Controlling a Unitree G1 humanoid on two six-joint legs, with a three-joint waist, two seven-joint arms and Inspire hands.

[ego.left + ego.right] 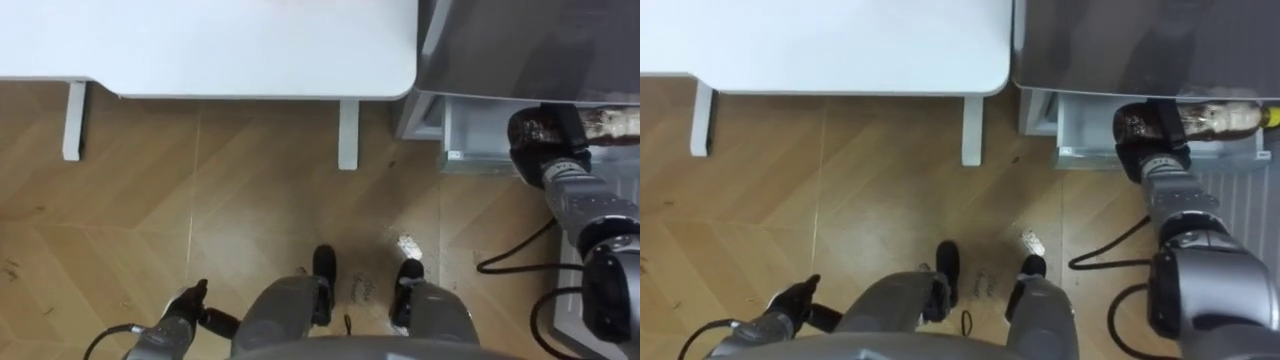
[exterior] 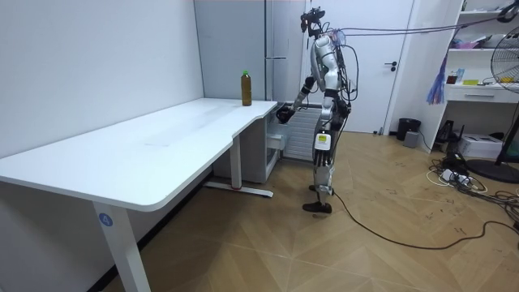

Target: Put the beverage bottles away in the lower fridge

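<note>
My right hand (image 1: 1145,130) is curled round a brown drink bottle (image 1: 1220,118) with a yellow cap. It holds the bottle on its side over the open lower drawer (image 1: 1090,135) of the grey fridge (image 1: 1140,45). In the room view the same hand (image 2: 284,113) reaches into the drawer at the fridge's foot. A second bottle (image 2: 246,88), brown with a yellow-green cap, stands upright on the far corner of the white table (image 2: 162,138). My left hand (image 1: 185,305) hangs by my side at the lower left with its fingers relaxed.
The table's top (image 1: 200,45) and its white leg (image 1: 348,135) stand just left of the fridge. A dark cable (image 1: 510,260) lies on the wooden floor to my right. Shelves and a fan (image 2: 507,81) stand at the room view's right.
</note>
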